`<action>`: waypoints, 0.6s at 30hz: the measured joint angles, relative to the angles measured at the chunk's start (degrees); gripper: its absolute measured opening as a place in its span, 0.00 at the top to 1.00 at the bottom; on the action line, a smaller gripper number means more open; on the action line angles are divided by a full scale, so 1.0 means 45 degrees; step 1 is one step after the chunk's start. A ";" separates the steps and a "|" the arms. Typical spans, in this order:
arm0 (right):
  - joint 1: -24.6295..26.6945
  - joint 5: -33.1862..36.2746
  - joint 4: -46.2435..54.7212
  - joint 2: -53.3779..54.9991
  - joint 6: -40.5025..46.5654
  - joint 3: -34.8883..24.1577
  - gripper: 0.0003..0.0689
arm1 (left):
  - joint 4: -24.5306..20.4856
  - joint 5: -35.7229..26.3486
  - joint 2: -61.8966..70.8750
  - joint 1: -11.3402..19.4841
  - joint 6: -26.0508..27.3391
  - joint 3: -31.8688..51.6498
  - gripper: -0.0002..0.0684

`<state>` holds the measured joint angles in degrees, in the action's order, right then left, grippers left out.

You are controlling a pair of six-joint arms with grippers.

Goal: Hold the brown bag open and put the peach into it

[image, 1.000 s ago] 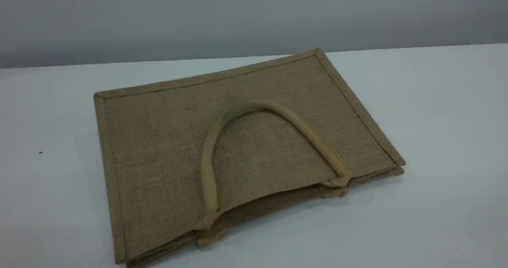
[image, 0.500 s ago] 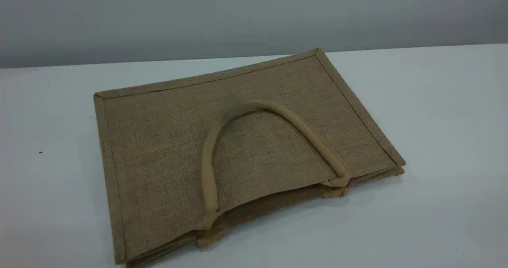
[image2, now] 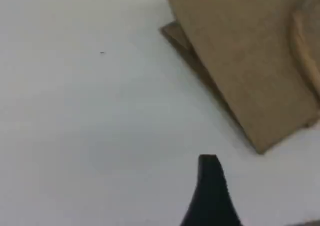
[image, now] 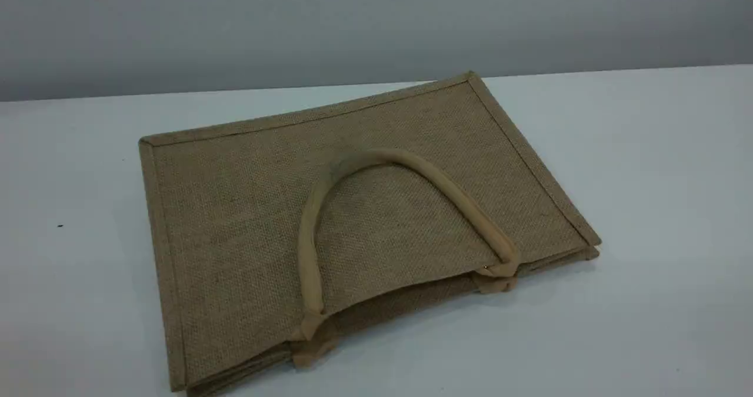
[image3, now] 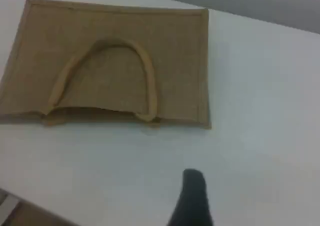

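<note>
The brown bag [image: 247, 209] lies flat on the white table, its mouth toward the near edge. One lighter-tan loop handle [image: 412, 163] is folded back on its top face. The mouth gapes slightly under the handle. The peach is out of view. In the left wrist view one dark fingertip [image2: 209, 178] of my left gripper hovers over bare table, apart from a corner of the bag [image2: 240, 60]. The right wrist view shows one dark fingertip [image3: 192, 193] of my right gripper above the table, short of the bag [image3: 180, 60]. Nothing is held at either fingertip.
The white table [image: 647, 179] stretches around the bag on all sides, with a grey wall behind it. A small dark speck [image: 60, 226] sits on the table at the left. The table's near edge [image3: 15, 201] shows at the bottom left of the right wrist view.
</note>
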<state>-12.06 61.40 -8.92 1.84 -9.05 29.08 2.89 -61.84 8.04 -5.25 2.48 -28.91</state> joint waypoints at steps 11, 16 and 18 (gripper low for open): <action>0.0647 0.0000 0.0000 0.0000 0.0000 0.0000 0.27 | 0.0039 -0.0004 -0.1438 0.1678 0.0000 0.0000 0.32; 0.2045 0.0000 -0.0014 -0.0078 0.0000 0.0000 0.27 | 0.0039 -0.0004 -0.1797 0.1787 -0.0001 0.0000 0.32; 0.2465 0.0000 -0.0014 -0.0285 0.0000 0.0000 0.27 | 0.0039 -0.0004 -0.1797 0.1787 -0.0001 -0.0006 0.32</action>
<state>-0.97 61.40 -8.98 0.56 -9.05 29.08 3.07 -61.85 -0.04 2.79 2.48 -28.93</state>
